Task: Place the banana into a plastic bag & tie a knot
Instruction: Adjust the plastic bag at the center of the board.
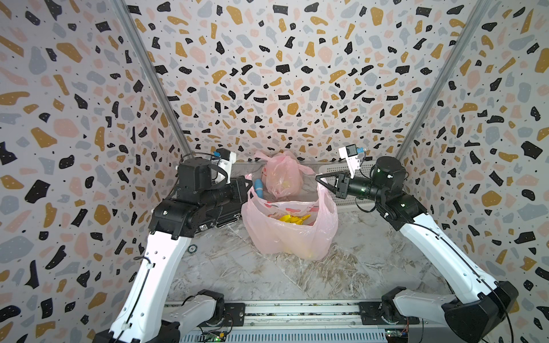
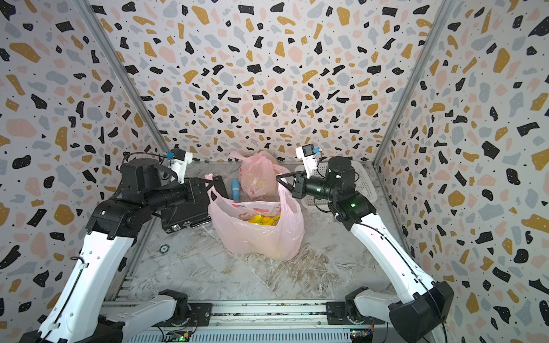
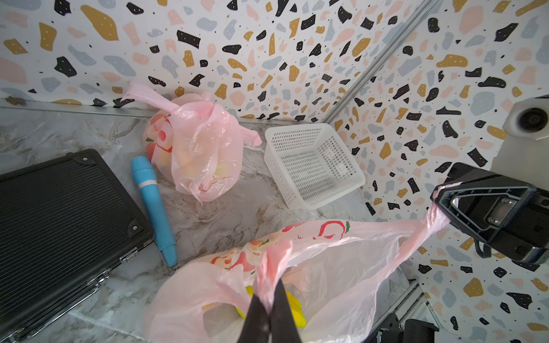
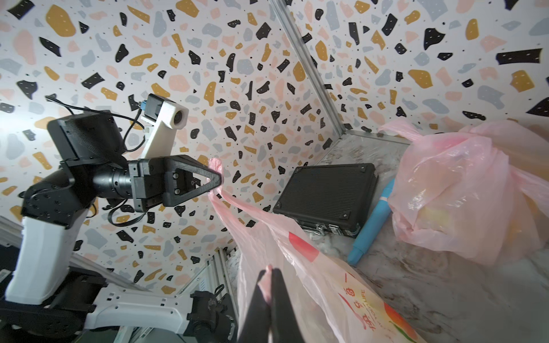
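Banana (image 1: 292,219) in the bag (image 1: 285,243) — left gripper (image 4: 219,179) at nine o'clock, right gripper (image 3: 437,197) at three, each clamped on a handle (image 3: 427,225) — no knot yet.

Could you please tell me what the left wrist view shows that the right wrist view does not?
Only the left wrist view: the white basket and the banana inside the open bag. Only the right wrist view: the left arm and its wrist camera. Both: the left gripper and right gripper, each shut on that bag, plus the black case, the blue cylinder and the tied bag.
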Action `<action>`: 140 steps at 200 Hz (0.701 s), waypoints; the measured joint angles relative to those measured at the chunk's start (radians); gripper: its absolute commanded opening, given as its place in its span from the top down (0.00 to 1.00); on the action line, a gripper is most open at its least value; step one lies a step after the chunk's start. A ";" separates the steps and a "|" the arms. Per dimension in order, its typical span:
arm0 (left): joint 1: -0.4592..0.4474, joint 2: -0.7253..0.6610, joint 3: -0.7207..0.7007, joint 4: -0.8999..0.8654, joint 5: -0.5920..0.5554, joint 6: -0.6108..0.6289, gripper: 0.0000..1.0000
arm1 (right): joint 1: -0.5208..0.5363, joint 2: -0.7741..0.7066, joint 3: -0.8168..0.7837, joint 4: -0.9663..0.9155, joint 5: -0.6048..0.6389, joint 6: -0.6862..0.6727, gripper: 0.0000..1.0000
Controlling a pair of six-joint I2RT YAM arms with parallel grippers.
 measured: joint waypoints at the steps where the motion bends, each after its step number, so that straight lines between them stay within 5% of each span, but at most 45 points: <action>1: 0.000 -0.003 0.001 -0.001 0.000 0.000 1.00 | 0.000 -0.001 0.000 0.000 -0.002 0.001 1.00; 71: 0.000 -0.121 0.036 -0.048 0.000 -0.017 1.00 | 0.000 -0.151 0.017 -0.002 -0.062 0.116 1.00; 140: 0.000 -0.048 -0.060 0.011 0.022 -0.036 1.00 | -0.020 -0.024 0.018 -0.127 0.030 0.055 1.00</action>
